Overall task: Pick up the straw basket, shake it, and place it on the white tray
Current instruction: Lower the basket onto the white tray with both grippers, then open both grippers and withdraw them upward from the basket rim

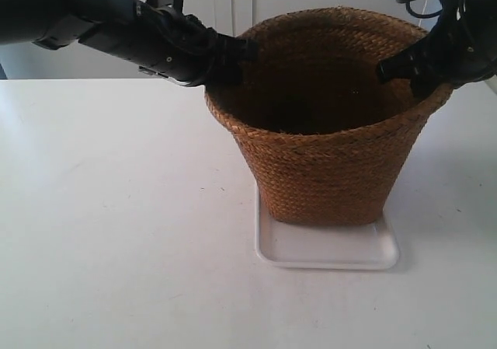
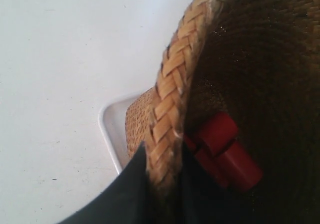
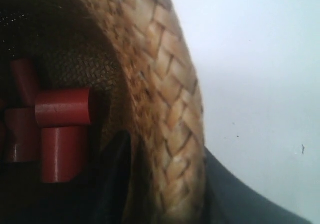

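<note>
- While the left gripper is clamped across the thick braided rim of the tall brown straw basket, one dark finger inside and one outside, the right gripper pinches the opposite side of the rim in the same way.
- Red cylindrical pieces lie in the basket's dark bottom, below both grips.
- From where I stand, the squarish base looks seated on the flat glossy white plastic tray, toward its far edge, with a bare strip left at the near side. Whether the full weight is down I cannot tell.
- I take this to be the set-down, nearly finished. Done well, the rim is kept level, the base is felt to bear flat, and both claws part together so neither tugs the basket sideways. Then the fingers rise straight clear of the rim.
- The arm at the exterior view's left slants in long and low. The arm at the exterior view's right comes in shorter and steeper. Both wrists sit at rim height above the white table.
</note>
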### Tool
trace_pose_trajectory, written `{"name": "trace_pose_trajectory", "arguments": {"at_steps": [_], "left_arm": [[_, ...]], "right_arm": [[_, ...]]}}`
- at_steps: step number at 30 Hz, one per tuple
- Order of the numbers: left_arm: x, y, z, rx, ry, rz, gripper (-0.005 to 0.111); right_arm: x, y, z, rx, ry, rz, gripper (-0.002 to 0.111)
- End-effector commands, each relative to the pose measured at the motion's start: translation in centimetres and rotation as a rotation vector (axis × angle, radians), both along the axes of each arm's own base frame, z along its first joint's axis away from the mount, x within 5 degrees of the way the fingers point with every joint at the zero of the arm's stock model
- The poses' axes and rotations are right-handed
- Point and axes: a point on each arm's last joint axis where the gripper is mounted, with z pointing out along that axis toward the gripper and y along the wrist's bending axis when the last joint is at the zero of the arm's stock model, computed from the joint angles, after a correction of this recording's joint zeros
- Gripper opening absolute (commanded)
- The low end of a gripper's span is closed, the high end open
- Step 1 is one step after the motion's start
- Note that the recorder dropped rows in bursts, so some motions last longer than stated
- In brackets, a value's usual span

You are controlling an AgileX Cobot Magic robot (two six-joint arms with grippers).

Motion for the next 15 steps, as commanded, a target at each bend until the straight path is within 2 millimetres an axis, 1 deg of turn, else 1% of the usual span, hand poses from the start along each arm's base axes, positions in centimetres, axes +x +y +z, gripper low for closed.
{"name": "trace_pose_trajectory", "arguments": {"at_steps": [1,3,7,9,11,12,15], "left_arm": [[0.13,0.14,0.0,0.059,-0.042,-0.036,0.002],[0.13,0.14,0.0,0.059,-0.042,-0.036,0.01],[0.11,0.14,-0.01,0.06,-0.04,-0.037,0.032],[0.1,0.13,-0.02,0.06,-0.039,-0.038,0.04],[0.06,0.12,-0.05,0.061,-0.034,-0.041,0.045],[0.02,0.11,-0.08,0.063,-0.03,-0.044,0.046],[-0.05,0.1,-0.15,0.067,-0.022,-0.05,0.048]], "right_arm": [[-0.03,-0.95,-0.03,-0.072,0.008,-0.001,0.007],[-0.02,-0.94,-0.03,-0.071,0.006,-0.001,0.013],[-0.03,-0.81,-0.07,-0.052,0.007,-0.004,0.029],[-0.03,-0.81,-0.07,-0.052,0.007,-0.004,0.036],[0.03,-0.69,-0.05,-0.04,0.0,0.003,0.045],[0.05,-0.67,-0.04,-0.04,-0.001,0.007,0.048],[0.19,-0.63,0.05,-0.04,-0.02,0.014,0.065]]}}
